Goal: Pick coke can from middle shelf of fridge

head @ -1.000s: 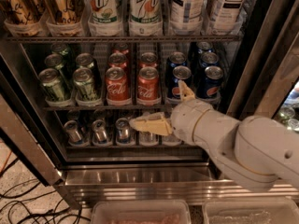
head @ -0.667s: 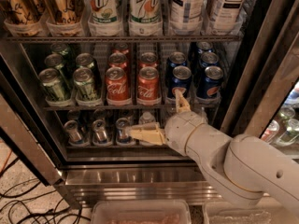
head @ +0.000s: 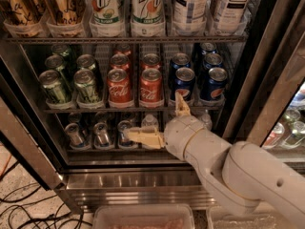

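Cream-coloured and spread wide apart, the gripper (head: 153, 114) is held in front of the fridge (head: 143, 182), just below the front rail of the middle shelf (head: 95, 109). Nothing is grasped. One finger (head: 143, 137) is pointed left across the lower rack, and the other (head: 181, 106) is pointed up, with its tip overlapping the rail beneath a blue can (head: 183, 82). The pale arm (head: 238, 175) is extended from the lower right.

Just above the gripper and a little to its left, the coke can (head: 150, 87) is seen upright at the front of its lane on the middle shelf, untouched. A second red can (head: 119, 87) is placed right beside it on the left, and more red cans are lined up behind both. Green cans (head: 71, 86) are set in the lanes further left, and another blue can (head: 213, 84) stands at the right end.

Tall cans (head: 147, 8) are ranged on the rack above. Small bottles (head: 97, 133) are held on the lower rack, behind the left-pointing finger. Dark cables (head: 28, 209) are strewn on the floor at the lower left, and a clear plastic tub (head: 143, 210) is seen at the bottom edge.
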Controlling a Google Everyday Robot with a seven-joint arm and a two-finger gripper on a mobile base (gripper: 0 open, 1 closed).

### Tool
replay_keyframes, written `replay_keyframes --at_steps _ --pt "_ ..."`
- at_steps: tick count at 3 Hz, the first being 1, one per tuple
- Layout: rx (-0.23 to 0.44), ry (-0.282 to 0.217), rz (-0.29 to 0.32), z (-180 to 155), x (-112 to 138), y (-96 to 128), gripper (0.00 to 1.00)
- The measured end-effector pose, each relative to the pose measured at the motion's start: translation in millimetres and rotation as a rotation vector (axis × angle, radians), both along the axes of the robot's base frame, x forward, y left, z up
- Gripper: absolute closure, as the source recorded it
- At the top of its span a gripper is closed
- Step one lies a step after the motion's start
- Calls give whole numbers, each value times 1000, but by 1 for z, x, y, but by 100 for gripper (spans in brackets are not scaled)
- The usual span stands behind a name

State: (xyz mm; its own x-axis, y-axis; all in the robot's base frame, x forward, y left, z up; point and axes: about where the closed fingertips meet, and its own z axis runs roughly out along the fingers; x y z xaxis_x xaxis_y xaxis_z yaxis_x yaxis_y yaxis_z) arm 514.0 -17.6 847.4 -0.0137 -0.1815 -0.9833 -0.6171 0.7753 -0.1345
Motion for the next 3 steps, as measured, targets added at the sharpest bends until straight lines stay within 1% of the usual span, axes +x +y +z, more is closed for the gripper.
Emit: replay_keyframes --at_steps 1,2,3 --pt "59 -28 -15 -4 -8 21 0" --pt "128 -69 -14 -1 -15 50 0" --pt "177 -84 -1 -2 -21 71 0"
